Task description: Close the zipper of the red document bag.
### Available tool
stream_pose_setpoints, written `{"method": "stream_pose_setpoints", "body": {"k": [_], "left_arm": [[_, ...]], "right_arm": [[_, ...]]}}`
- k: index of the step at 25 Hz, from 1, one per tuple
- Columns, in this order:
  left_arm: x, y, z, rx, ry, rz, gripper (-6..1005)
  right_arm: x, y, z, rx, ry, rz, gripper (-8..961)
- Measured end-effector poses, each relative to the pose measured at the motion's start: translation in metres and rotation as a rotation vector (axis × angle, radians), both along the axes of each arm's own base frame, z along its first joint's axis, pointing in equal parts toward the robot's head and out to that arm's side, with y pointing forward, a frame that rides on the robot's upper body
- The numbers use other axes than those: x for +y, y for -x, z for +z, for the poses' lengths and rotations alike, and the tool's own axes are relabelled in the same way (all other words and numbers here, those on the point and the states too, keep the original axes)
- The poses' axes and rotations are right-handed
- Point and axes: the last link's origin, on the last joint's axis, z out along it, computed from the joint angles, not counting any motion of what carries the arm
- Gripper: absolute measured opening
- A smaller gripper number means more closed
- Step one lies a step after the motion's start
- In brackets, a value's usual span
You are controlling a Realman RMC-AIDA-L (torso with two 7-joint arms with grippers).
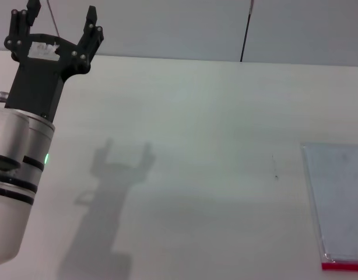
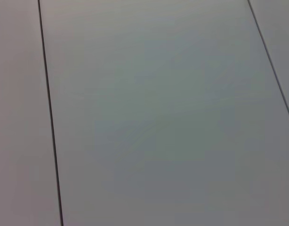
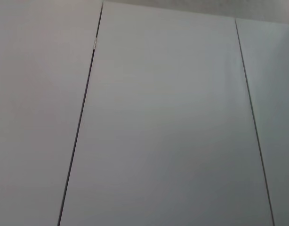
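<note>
One gripper shows, the left gripper [image 1: 58, 23], raised high at the far left over the bare white counter [image 1: 190, 134] with its fingers spread wide and nothing between them; it hangs well apart from the work, which I judge a parked or waiting pose that keeps the surface free. Far to the right lies the red document bag [image 1: 339, 204], flat on the counter and cut by the picture's edge, only a red strip showing along its near side. Its zipper is out of sight, so open or closed cannot be told. The right gripper is not in view
</note>
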Motion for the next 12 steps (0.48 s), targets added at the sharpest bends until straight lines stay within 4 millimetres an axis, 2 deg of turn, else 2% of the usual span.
{"method": "stream_pose_setpoints", "body": {"k": [12], "left_arm": [[-0.0017, 0.0017, -0.0007, -0.002, -0.004, -0.001, 874]], "right_arm": [[-0.0002, -0.0008, -0.0011, -0.005, 0.004, -0.002, 718]]}}
